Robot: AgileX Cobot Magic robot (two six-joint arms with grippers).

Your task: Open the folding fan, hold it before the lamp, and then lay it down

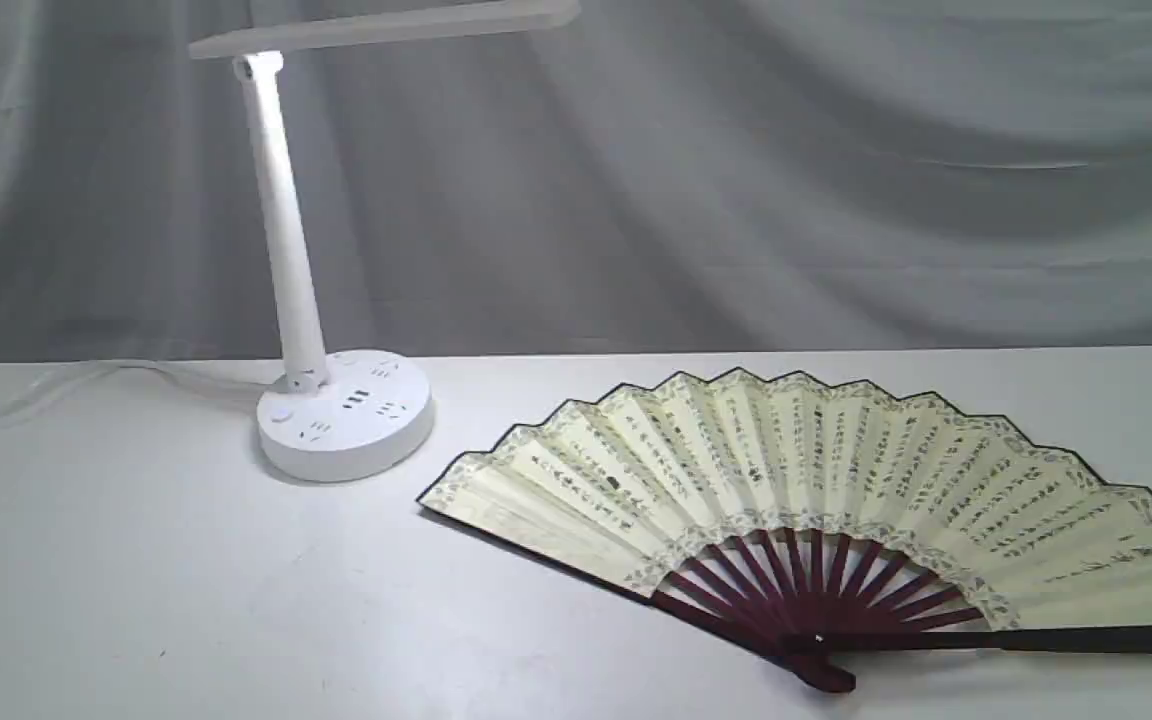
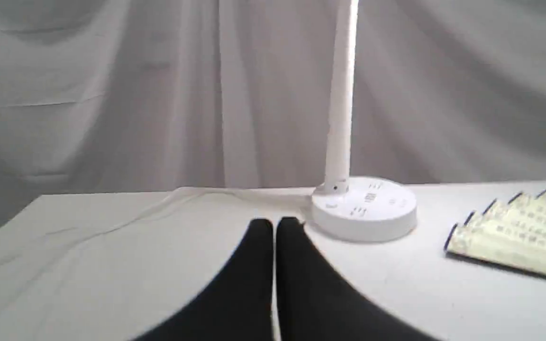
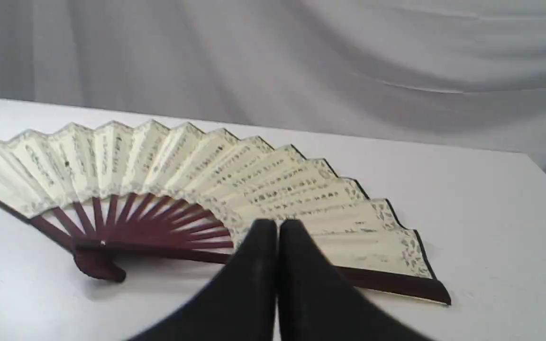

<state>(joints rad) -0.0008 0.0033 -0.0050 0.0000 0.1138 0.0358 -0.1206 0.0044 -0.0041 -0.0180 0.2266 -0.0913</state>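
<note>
The folding fan (image 1: 816, 480) lies spread wide open and flat on the white table, right of centre, its maroon ribs meeting at a pivot near the front edge. The white lamp (image 1: 341, 410) stands at the back left, its bar head lit above. No arm shows in the exterior view. In the left wrist view my left gripper (image 2: 274, 225) is shut and empty, well back from the lamp base (image 2: 365, 213), with the fan's end (image 2: 514, 234) off to one side. In the right wrist view my right gripper (image 3: 277, 226) is shut and empty, drawn back on the near side of the fan.
A pale cable (image 1: 86, 385) runs from the lamp base toward the table's left edge. A grey draped curtain (image 1: 736, 180) closes off the back. The white table (image 1: 186, 600) has bare surface in front of the lamp.
</note>
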